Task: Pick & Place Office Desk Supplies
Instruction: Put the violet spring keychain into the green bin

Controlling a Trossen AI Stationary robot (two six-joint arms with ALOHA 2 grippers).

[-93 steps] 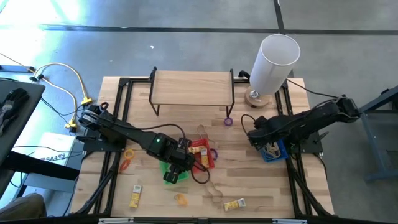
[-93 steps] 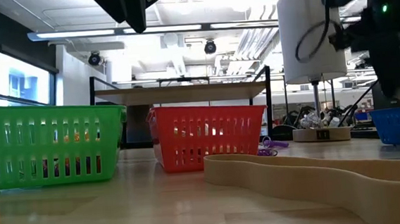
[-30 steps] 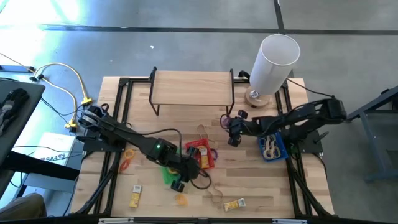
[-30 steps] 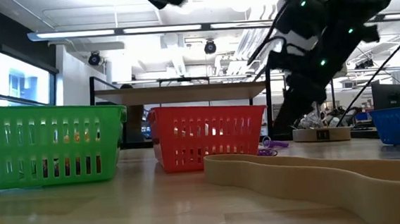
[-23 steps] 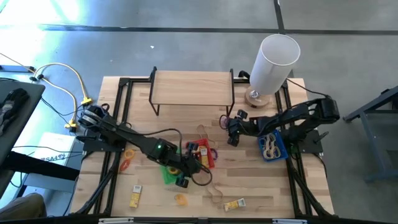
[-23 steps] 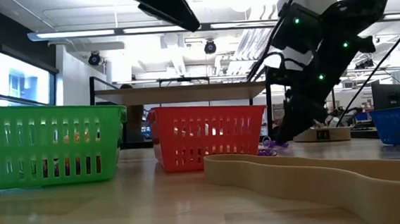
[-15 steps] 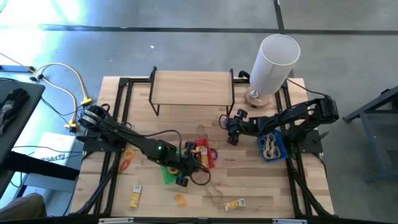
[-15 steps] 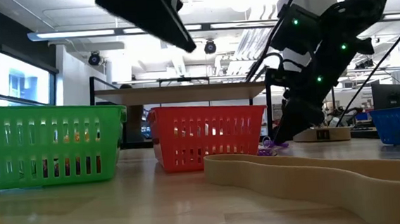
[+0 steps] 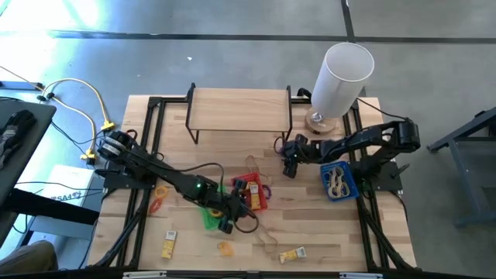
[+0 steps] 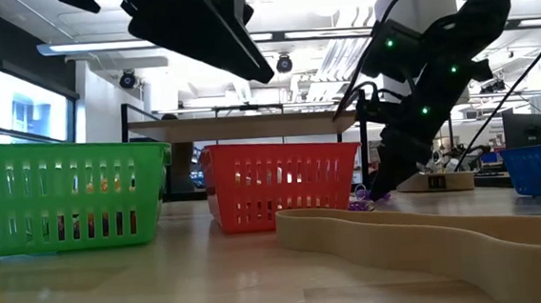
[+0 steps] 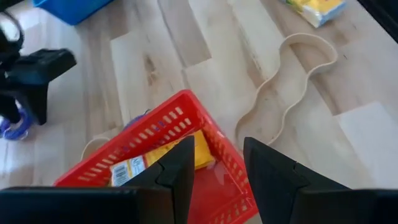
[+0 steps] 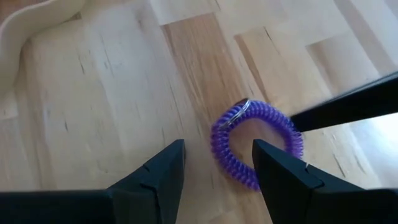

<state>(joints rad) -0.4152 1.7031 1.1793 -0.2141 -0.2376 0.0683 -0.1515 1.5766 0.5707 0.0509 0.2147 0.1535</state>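
Lower middle of the high view, the left pincer, fingers spread and empty, hangs by the green basket; it could clip the red basket holding yellow packets. Centre right, the right pincer, spread, may nudge the purple ring away. The blue basket holds rubber bands.

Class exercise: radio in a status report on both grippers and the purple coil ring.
Right gripper open, empty, poised just short of purple coil ring lying on the table. Left gripper open, empty, above red basket. Nothing blocking the ring.
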